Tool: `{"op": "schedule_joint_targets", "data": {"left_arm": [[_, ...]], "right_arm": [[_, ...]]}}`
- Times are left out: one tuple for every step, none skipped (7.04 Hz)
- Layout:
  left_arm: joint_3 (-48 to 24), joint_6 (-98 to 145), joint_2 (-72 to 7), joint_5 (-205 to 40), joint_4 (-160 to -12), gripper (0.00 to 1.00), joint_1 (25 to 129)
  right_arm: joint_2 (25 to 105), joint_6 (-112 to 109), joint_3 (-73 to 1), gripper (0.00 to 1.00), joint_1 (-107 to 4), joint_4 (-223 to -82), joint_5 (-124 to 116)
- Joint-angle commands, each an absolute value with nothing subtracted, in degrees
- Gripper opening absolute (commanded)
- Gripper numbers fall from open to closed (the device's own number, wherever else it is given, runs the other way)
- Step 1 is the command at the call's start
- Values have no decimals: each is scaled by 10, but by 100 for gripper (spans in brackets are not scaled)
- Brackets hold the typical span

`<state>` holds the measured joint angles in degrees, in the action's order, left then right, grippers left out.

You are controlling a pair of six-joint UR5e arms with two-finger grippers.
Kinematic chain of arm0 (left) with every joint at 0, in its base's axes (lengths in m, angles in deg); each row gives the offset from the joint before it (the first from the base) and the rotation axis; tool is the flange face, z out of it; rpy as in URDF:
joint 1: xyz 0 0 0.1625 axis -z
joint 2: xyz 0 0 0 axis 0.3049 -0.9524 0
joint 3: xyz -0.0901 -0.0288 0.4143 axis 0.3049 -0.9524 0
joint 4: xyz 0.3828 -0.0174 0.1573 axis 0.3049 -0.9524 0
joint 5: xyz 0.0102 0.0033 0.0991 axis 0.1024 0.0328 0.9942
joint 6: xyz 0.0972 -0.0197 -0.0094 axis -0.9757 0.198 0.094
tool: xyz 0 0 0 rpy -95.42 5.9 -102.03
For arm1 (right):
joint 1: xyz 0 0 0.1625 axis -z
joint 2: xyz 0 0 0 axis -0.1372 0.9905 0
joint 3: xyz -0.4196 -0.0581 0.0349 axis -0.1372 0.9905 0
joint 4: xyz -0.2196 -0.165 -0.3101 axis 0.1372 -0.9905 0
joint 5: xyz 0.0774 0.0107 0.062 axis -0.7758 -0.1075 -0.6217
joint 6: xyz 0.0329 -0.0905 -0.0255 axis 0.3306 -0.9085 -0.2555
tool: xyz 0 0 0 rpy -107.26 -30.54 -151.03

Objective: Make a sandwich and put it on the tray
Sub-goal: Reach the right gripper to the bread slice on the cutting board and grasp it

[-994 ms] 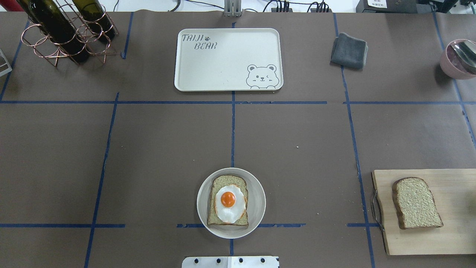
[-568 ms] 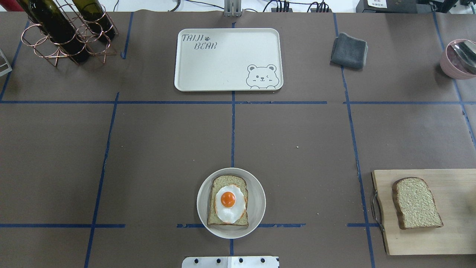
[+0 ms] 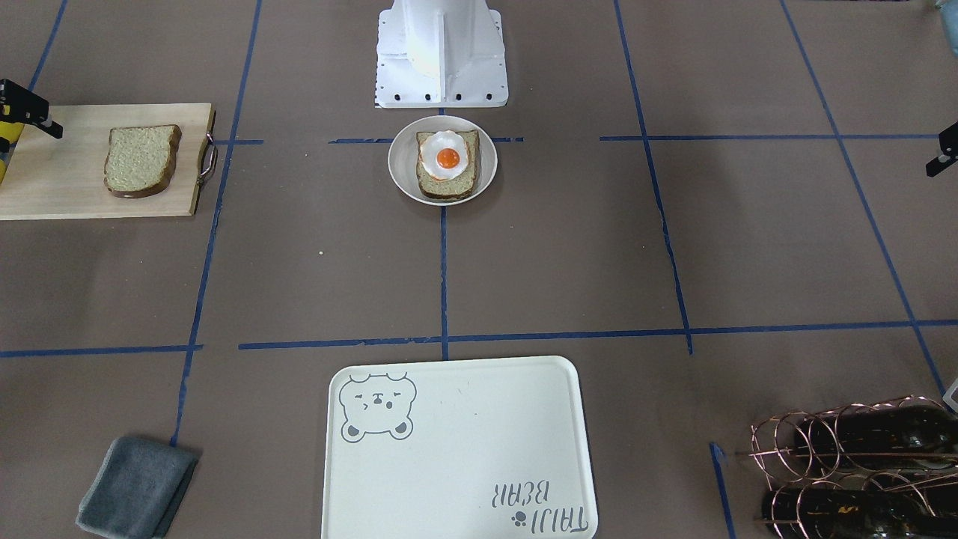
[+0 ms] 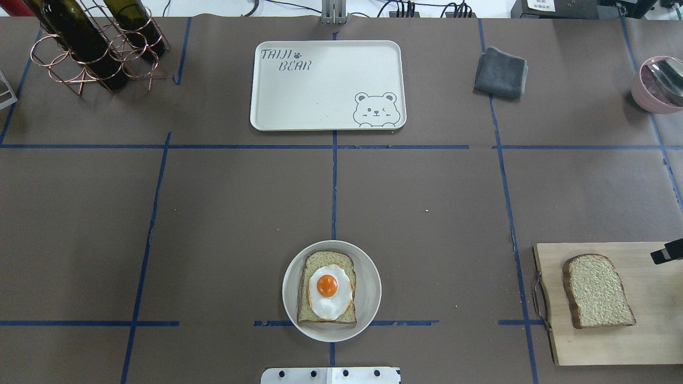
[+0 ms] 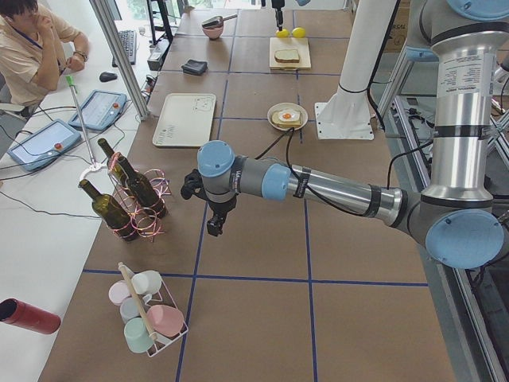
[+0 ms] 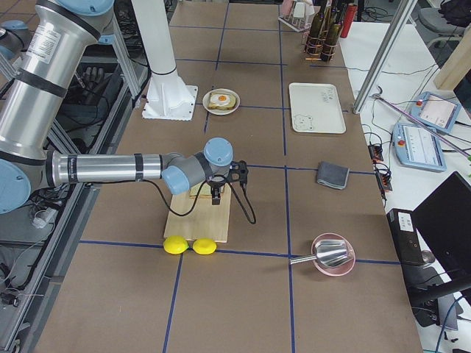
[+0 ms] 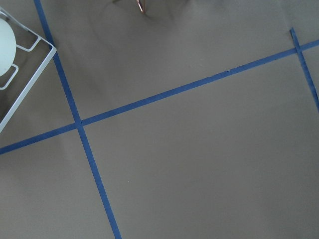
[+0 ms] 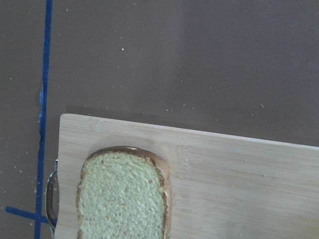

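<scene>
A small round whitish plate (image 4: 371, 290) at the near middle holds one bread slice (image 4: 326, 258) with a fried egg (image 4: 328, 288) on top. A second bread slice (image 4: 597, 290) lies on the wooden cutting board (image 4: 651, 336) at the right and shows in the right wrist view (image 8: 122, 196). The cream bear tray (image 4: 325, 85) lies bare at the far middle. My right gripper (image 4: 666, 254) hangs over the board's far right part; only a black tip shows. My left gripper (image 5: 208, 203) hovers over bare table far to the left. Both are open.
A copper rack with wine bottles (image 4: 90, 42) stands at the far left. A folded grey cloth (image 4: 501, 72) and a pink bowl with a spoon (image 4: 659, 85) are at the far right. Two lemons (image 6: 190, 245) lie at the right end of the board. A rack of cups (image 5: 147, 314) stands at the left end.
A black part of my right gripper has come into the overhead view at the right edge, over the cutting board. Plate, bread, egg and tray have not moved.
</scene>
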<state>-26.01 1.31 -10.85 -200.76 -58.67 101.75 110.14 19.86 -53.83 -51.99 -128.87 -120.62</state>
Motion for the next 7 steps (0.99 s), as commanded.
{"op": "schedule_joint_targets", "data": {"left_arm": [[-259,29,-108,-2008,-588,100,1018],[-259,39,-108,-2008,-589,100,1018],[-260,44,-108,-2009,-589,100,1018],[-260,45,-108,-2009,-589,100,1017],[-260,46,-108,-2009,-589,100,1017],[-261,46,-108,-2009,-589,100,1017],[-261,47,-108,-2009,-589,100,1017]], "right_arm": [[1113,326,-513,100,-428,-1148,-1132],[1113,346,-492,100,-413,-1132,-1132],[1111,404,-478,99,-395,-1087,-1130],[1109,441,-476,95,-368,-1082,-1120],[1108,443,-475,92,-355,-1082,-1103],[1108,443,-471,89,-354,-1081,-1102],[1106,443,-460,85,-354,-1081,-1102]]}}
